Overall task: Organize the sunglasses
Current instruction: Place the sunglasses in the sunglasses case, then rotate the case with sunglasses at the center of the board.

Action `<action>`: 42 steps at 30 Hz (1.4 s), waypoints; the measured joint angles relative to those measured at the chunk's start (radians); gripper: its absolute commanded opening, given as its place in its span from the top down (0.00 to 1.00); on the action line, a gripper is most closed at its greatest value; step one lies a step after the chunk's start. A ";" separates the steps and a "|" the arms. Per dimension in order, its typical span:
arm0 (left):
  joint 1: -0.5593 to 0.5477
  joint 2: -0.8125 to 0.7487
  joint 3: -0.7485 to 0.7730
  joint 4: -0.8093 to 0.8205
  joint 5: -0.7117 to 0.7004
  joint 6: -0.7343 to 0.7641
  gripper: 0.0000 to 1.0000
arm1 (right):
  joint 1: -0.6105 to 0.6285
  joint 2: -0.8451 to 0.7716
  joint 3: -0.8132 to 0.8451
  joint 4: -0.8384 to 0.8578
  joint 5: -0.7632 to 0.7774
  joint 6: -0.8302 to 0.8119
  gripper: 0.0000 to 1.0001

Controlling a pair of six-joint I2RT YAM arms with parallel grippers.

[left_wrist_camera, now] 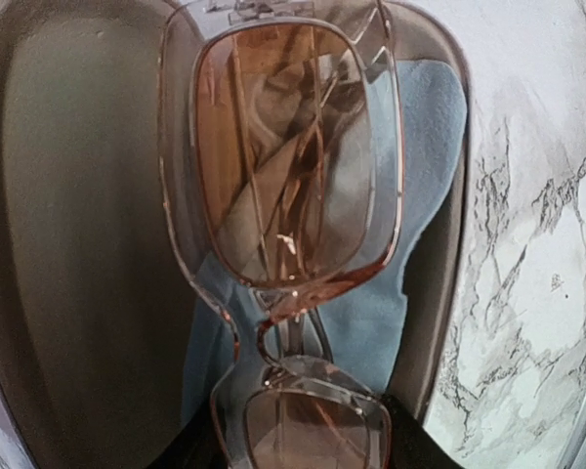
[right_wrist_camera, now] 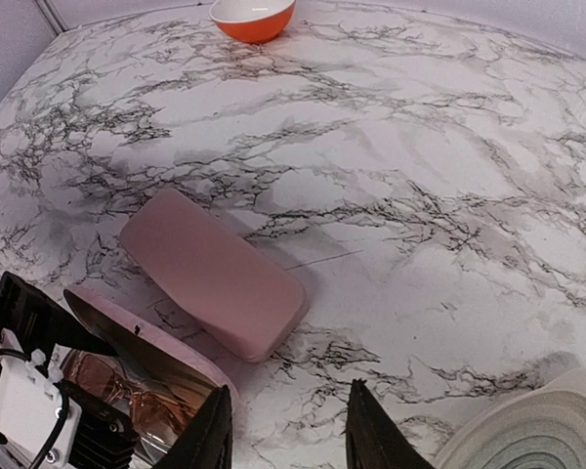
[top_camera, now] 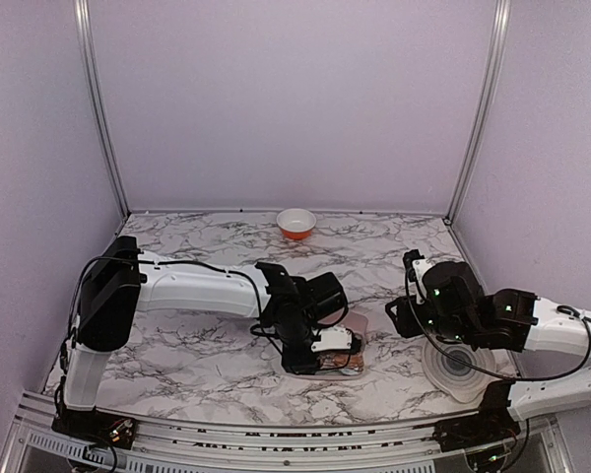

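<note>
Sunglasses [left_wrist_camera: 283, 147] with orange-brown lenses fill the left wrist view, over a blue cloth [left_wrist_camera: 425, 147] in an open case [left_wrist_camera: 68, 244]. Right wrist view: right tool [right_wrist_camera: 288, 435] at the bottom, half open and empty, with a shut pink case [right_wrist_camera: 215, 274] in the middle. Top view: left tool [top_camera: 327, 361] sits down in the open case, lower middle. I cannot tell if it holds them.

I have the sunglasses [left_wrist_camera: 283, 156] over the cloth [left_wrist_camera: 425, 176] inside the open case [left_wrist_camera: 68, 244], though I can't tell if they rest on it. That case sits at the centre of the table [top_camera: 197, 345], near the front. The closed case [right_wrist_camera: 215, 274] lies just behind it to the right, and the bowl [top_camera: 295, 223] stands at the far edge, centre.
</note>
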 measured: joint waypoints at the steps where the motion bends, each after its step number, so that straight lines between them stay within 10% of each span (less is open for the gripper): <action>1: -0.001 0.000 0.001 -0.002 -0.001 0.003 0.46 | 0.000 0.000 0.000 0.001 0.000 0.000 0.61; 28: -0.005 -0.016 0.069 -0.053 -0.101 0.030 0.47 | -0.017 0.146 0.076 0.079 -0.024 -0.082 0.61; 42: -0.005 -0.213 0.007 -0.051 -0.150 -0.058 0.50 | -0.188 0.304 0.131 0.134 -0.295 -0.175 0.69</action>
